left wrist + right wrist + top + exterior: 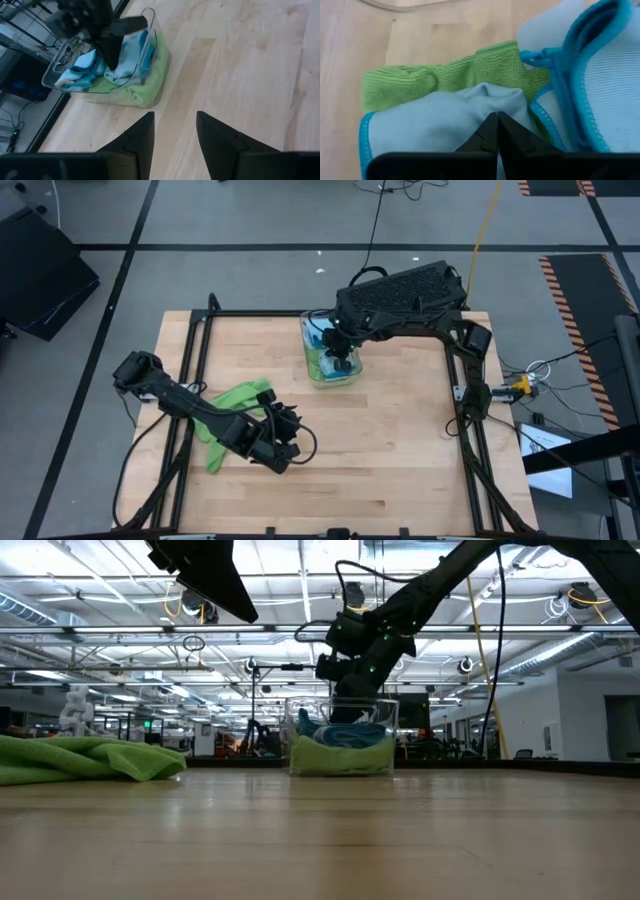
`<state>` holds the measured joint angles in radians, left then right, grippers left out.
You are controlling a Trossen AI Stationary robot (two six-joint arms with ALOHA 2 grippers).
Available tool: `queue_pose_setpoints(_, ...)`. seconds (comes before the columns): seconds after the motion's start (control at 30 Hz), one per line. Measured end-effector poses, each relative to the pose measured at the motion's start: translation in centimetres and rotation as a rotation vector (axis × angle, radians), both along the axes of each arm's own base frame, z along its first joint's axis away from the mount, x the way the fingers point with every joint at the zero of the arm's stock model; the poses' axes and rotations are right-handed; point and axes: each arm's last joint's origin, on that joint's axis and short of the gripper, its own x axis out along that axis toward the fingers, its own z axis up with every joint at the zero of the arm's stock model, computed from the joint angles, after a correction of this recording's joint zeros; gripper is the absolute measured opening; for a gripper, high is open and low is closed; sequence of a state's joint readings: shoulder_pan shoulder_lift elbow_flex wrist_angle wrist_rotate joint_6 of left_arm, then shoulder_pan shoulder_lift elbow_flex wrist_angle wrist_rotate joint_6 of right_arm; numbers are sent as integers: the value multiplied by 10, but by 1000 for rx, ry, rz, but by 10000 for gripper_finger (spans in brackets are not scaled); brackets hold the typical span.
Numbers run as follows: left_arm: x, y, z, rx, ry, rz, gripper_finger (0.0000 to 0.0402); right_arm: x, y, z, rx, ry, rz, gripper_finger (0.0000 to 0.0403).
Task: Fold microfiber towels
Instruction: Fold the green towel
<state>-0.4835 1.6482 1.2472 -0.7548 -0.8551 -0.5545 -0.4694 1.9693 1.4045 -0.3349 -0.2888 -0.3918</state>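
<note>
at the bottom centre of its wrist view, the right gripper [497, 131] is shut and empty over a light blue towel [445, 117] in the clear bin [318, 370]. the towels in the bin look folded; a green towel [232, 402] lies crumpled centre-left beside the half-open, empty left gripper [291, 447].

Green towel [232, 412] crumpled on table — blue, green towels [120, 70] (folded) in bin.

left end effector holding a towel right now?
No. In the left wrist view the left end effector has bare wood between its fingers, and the high view shows the green towel lying on the table beside that arm.
</note>
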Motion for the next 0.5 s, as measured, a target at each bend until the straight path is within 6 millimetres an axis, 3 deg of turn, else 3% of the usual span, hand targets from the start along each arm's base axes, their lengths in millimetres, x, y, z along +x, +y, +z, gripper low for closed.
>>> queue_pose_setpoints(0.13,0,0,0,7,-3,3,147,-7,5,30,-19,-49,-4,3)
queue_pose_setpoints(0.27,1,5,1,31,-25,46,148,-27,22,79,-36,-102,1,3)
queue_pose_setpoints(0.4,-2,18,3,45,-69,168,148,-64,52,124,-24,-142,6,3)
queue_pose_setpoints(0.5,-5,27,2,6,-51,230,153,-96,81,131,-1,-189,10,3)
